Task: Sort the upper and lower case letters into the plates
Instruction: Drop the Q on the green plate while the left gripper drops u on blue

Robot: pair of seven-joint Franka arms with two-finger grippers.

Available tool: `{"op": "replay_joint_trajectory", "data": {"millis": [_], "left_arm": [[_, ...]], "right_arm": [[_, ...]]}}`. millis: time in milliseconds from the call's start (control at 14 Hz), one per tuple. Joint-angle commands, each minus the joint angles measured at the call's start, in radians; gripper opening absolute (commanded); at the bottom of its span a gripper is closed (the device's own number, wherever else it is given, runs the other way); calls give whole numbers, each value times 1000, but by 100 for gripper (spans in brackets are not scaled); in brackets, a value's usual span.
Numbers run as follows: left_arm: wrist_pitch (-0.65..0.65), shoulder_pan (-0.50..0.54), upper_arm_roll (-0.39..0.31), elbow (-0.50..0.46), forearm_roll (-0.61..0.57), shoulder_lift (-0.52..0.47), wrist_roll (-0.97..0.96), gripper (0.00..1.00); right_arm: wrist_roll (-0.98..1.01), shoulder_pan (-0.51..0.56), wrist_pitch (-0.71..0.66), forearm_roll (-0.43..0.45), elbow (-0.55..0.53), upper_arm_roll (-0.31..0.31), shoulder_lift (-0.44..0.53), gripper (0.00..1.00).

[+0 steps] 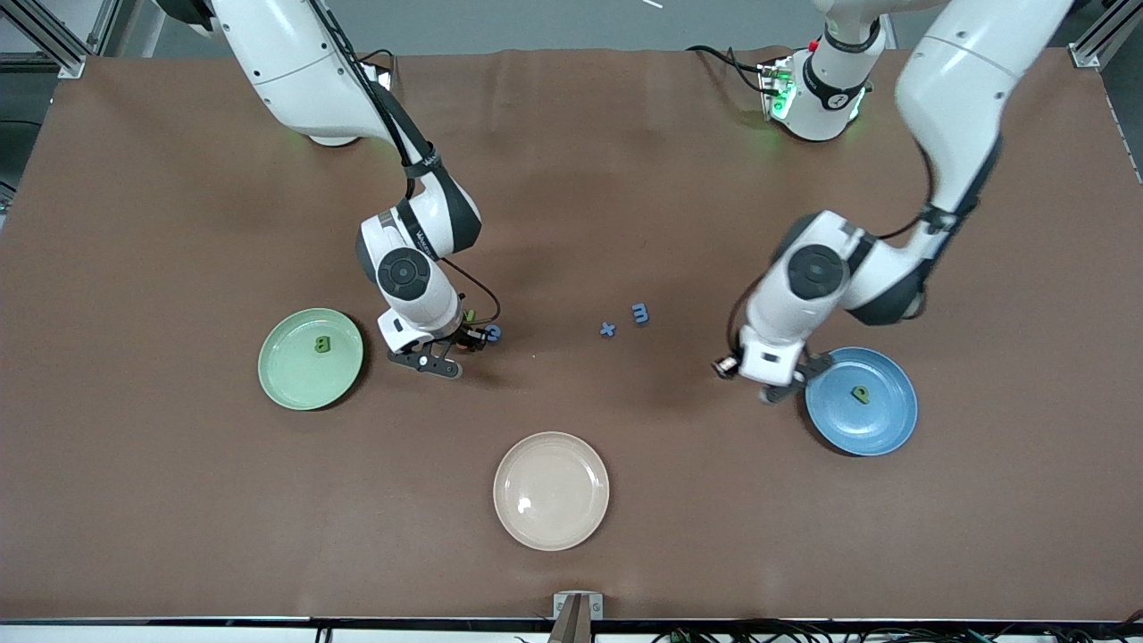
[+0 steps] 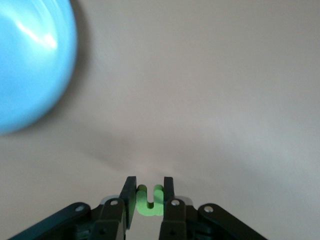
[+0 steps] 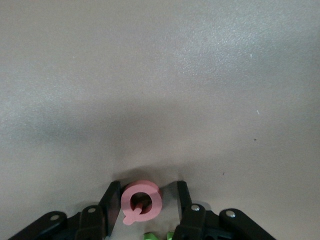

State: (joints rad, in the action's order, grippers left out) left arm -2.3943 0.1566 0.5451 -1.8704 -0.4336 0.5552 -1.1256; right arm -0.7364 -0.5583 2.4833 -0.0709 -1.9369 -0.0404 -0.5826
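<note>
Letters are tiny flat toy pieces: probably light and stiff, thin enough to slip, so pinch across the flat edges, low to the desk [image 1: 179, 536].

Left end effector [image 2: 149, 197] is clamped on the green u [image 2: 150, 200], just beside the blue plate [image 1: 884, 429], on the side toward the cream plate [image 1: 551, 490]. Right end effector [image 3: 145, 202] straddles the pink Q [image 3: 141, 201] on the desk, fingers [image 3: 111, 200] either side with a gap on one side, not yet gripping. It sits between the green plate [image 1: 286, 379] and the cream plate's line.

Counts:
- three plates; cream one empty
- green B [image 1: 322, 344] on the green plate
- green p [image 1: 860, 394] on the blue plate
- blue x [image 1: 608, 329] and blue m [image 1: 639, 313] loose on the desk, farther from the front camera than the cream plate
- a blue letter [image 1: 493, 333] beside the right end effector, shape unreadable
- some green at the Q's edge, unclear
- six letters seen clearly
</note>
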Motion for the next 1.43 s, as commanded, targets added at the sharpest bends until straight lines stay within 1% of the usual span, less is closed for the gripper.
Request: {"op": "replay_joint_trajectory", "data": {"millis": [0, 72, 143, 215, 358, 430, 573, 645, 716, 859, 931, 1003, 1074, 1289, 1361], "left_arm": [[84, 73, 7, 80, -20, 0, 119, 0], [86, 104, 6, 83, -20, 6, 160, 0], [86, 133, 6, 83, -22, 21, 194, 0], [84, 165, 7, 85, -33, 40, 210, 1], [81, 190, 6, 85, -81, 66, 210, 1], [72, 202, -4, 83, -120, 86, 205, 2], [46, 231, -16, 82, -163, 109, 201, 5], [43, 233, -16, 83, -163, 115, 201, 11], [43, 233, -16, 83, -163, 114, 199, 14], [43, 232, -16, 79, -160, 114, 187, 28], [43, 228, -14, 79, -154, 114, 187, 42], [43, 224, -14, 77, -149, 111, 185, 74], [43, 222, -11, 74, -149, 108, 185, 99], [55, 224, -5, 59, -148, 86, 184, 100], [55, 222, 8, 45, -148, 72, 164, 100]], "right_arm": [[-23, -2, 5, 19, -24, 1, 20, 29], [-23, 0, 5, 19, -24, 1, 20, 22], [-23, 1, 5, 19, -22, 1, 20, 10], [-23, 4, -3, 19, -21, 1, 20, 3], [3, 46, -10, 19, -10, -1, 35, 1], [38, 76, -52, 19, 10, 0, 55, 0], [153, 151, -217, 17, 77, 1, 85, 0], [214, 188, -266, 17, 96, 1, 102, 0], [283, 227, -288, 16, 98, 1, 121, 0], [435, 318, -308, 16, 90, 2, 136, 0], [503, 357, -308, 16, 84, 2, 135, 0], [538, 382, -296, 16, 69, 2, 133, 0], [546, 393, -279, 16, 56, 2, 130, 1], [545, 394, -155, 13, -46, 2, 129, 1], [545, 393, -129, 13, -74, 4, 129, 1]]}}
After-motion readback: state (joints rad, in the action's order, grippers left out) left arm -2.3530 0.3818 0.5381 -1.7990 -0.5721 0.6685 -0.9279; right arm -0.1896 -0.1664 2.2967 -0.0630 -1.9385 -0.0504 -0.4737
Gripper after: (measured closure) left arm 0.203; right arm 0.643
